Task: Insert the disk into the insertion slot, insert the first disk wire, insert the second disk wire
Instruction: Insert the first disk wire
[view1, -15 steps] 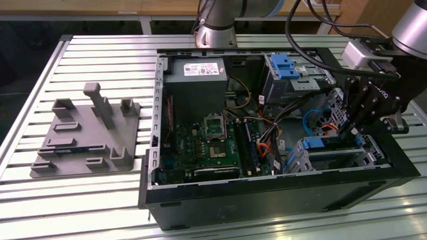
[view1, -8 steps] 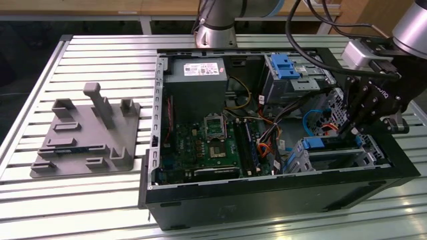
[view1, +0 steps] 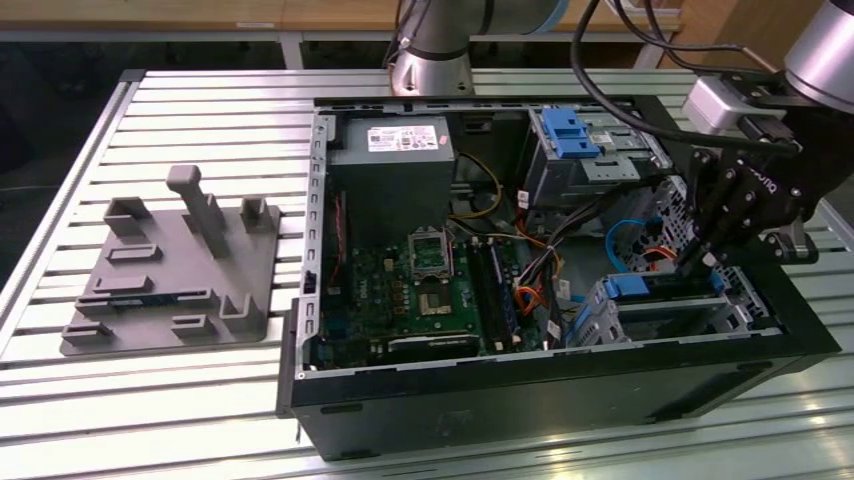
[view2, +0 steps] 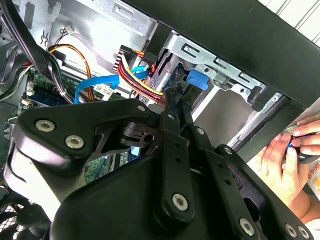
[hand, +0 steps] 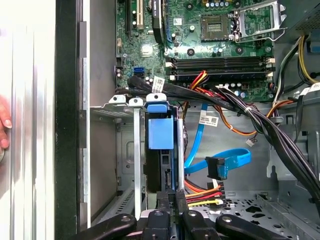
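Fingers of the gripper (hand: 171, 196) are seen pressed closed at the plug end of the first disk wire (hand: 202, 192), beside the blue-latched bay (hand: 160, 132). The second disk wire (hand: 230, 159) is seen nearby, plug hanging free.

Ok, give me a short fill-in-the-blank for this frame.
1. The end effector grips the first disk wire inside an open computer ____.
2. The second disk wire is coloured ____.
3. At the exterior view's left, the fixture on the table is ____.
4. In the second wrist view, a person's ____ shows outside.
Missing: case; blue; grey; hand.
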